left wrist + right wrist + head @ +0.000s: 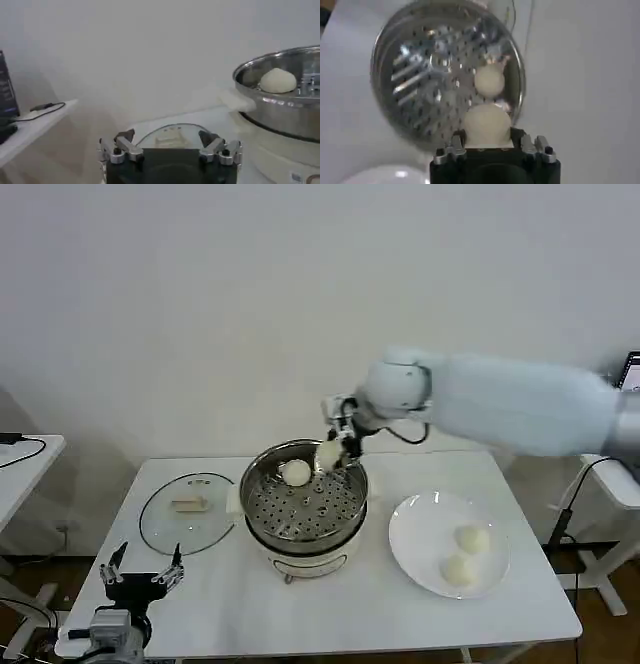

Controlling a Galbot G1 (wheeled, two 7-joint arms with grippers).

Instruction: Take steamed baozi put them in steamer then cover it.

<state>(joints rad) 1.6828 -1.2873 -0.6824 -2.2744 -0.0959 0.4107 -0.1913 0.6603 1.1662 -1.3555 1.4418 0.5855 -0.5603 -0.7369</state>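
Observation:
The shiny steel steamer (262,524) stands at the table's middle with one baozi (296,472) on its perforated tray near the back. My right gripper (334,452) hangs over the steamer's back right rim, shut on a second baozi (487,124). The tray baozi (489,80) lies just beyond it in the right wrist view. Two more baozi (472,538) (458,569) rest on the white plate (420,529) at the right. The glass cover (187,512) lies flat left of the steamer. My left gripper (140,576) waits open at the table's front left, the cover (170,136) ahead of it.
A small white side table (20,464) with a black cable stands off to the left. A white wall runs behind the table. A stand and cables (590,514) sit at the right edge.

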